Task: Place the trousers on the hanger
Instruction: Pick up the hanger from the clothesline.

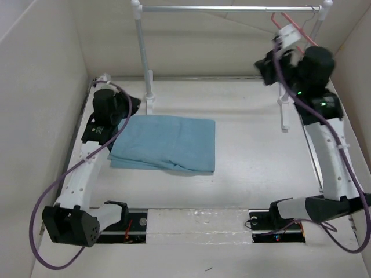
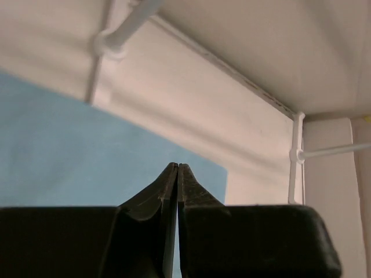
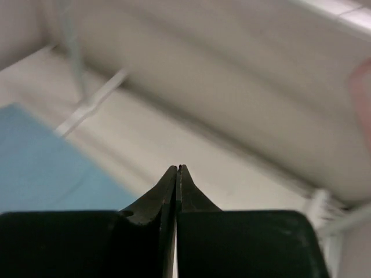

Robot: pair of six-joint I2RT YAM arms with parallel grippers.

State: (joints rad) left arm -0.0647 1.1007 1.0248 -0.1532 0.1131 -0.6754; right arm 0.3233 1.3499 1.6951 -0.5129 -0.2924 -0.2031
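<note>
The light blue trousers lie folded flat on the table, left of centre. They also show in the left wrist view and the right wrist view. The pink hanger hangs by its hook from the right end of the silver rail, partly hidden behind my right arm. It is a pink blur at the right edge of the right wrist view. My left gripper is shut and empty high above the trousers' far-left corner. My right gripper is shut and empty, raised beside the hanger.
The silver rail spans the back on two white posts, one left and one right. Beige walls close in the table on the left, back and right. A clear strip lies along the near edge between the arm bases.
</note>
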